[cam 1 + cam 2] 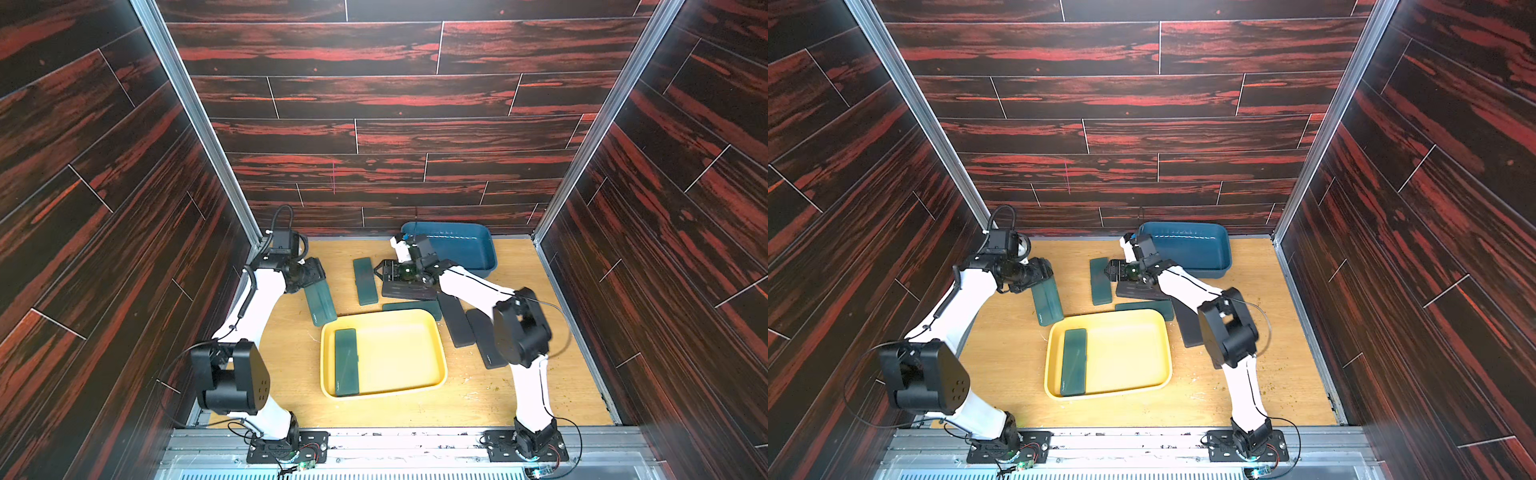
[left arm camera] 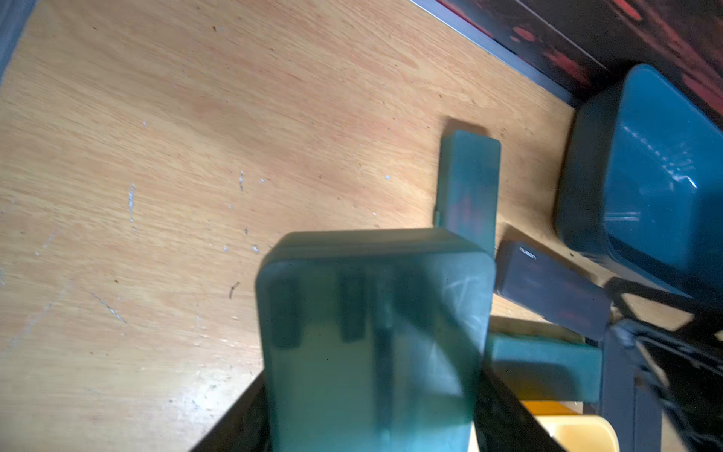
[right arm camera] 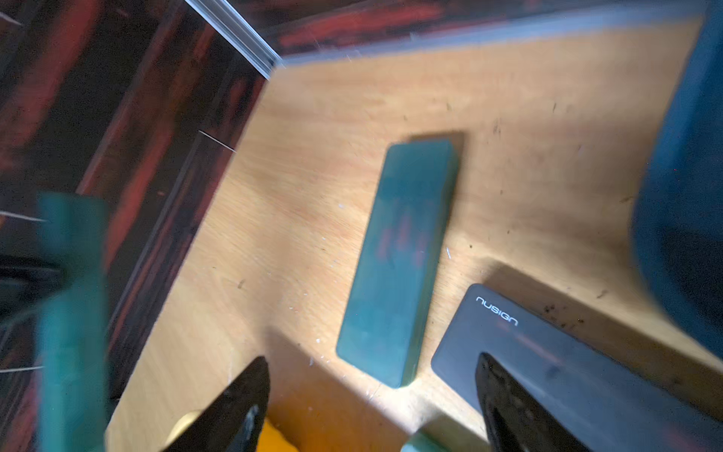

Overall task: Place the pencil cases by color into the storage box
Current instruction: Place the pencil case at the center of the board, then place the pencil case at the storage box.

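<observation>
My left gripper is shut on a dark green pencil case, held tilted over the table left of the yellow storage box. One green case lies inside that box, along its left wall. My right gripper is open, nothing between its fingers. It hovers over the end of a black case, beside a green case lying on the table.
A blue box stands at the back right. A further green case lies along the yellow box's far side. Two black cases lie on the table, partly under my right arm.
</observation>
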Controlling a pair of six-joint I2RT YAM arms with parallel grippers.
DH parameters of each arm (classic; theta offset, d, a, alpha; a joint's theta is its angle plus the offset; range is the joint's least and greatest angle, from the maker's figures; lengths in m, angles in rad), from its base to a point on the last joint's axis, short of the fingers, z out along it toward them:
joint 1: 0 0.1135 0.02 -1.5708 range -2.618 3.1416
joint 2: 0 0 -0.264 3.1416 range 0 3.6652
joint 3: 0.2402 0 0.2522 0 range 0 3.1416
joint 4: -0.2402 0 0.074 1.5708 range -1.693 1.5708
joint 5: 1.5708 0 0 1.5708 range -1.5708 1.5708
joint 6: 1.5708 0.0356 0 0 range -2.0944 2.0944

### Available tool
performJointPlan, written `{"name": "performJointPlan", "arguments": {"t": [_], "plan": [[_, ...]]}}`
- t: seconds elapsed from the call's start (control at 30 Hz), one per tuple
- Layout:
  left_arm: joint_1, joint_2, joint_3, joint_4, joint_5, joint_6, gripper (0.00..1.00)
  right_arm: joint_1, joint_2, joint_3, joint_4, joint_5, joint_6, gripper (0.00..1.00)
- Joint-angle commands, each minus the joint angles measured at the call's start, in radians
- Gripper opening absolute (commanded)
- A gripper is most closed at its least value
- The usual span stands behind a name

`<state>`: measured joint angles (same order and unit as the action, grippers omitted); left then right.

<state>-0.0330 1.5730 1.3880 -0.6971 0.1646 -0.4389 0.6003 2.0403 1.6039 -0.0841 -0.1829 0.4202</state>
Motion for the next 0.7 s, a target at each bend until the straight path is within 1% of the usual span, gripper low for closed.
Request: {"name": "performJointPlan", "arguments": {"t": [0.0,0.1,0.27,0.37,0.53,0.67], "plan": [[-0.039,-0.094,-0.042,-0.018,-0.007,-0.035,0.54,-0.026,-0.167,-0.134,0.076,0.017,-0.085,0.83],[-0.090,-0.133,-0.081,-0.010,-0.027,-0.058,0.54,-0.063,-0.296,-0.280,0.146,0.001,-0.121,0.83],[-0.193,-0.163,-0.131,0.000,-0.068,-0.084,0.54,-0.116,-0.457,-0.467,0.237,-0.010,-0.104,0.83],[-0.243,-0.187,-0.164,0.017,-0.083,-0.101,0.54,-0.117,-0.499,-0.531,0.271,-0.007,-0.094,0.83],[-0.316,-0.203,-0.207,0.031,-0.130,-0.133,0.54,-0.117,-0.515,-0.569,0.286,0.015,-0.092,0.83],[-0.369,-0.207,-0.242,0.056,-0.155,-0.175,0.54,-0.117,-0.528,-0.604,0.332,0.016,-0.083,0.83]]}}
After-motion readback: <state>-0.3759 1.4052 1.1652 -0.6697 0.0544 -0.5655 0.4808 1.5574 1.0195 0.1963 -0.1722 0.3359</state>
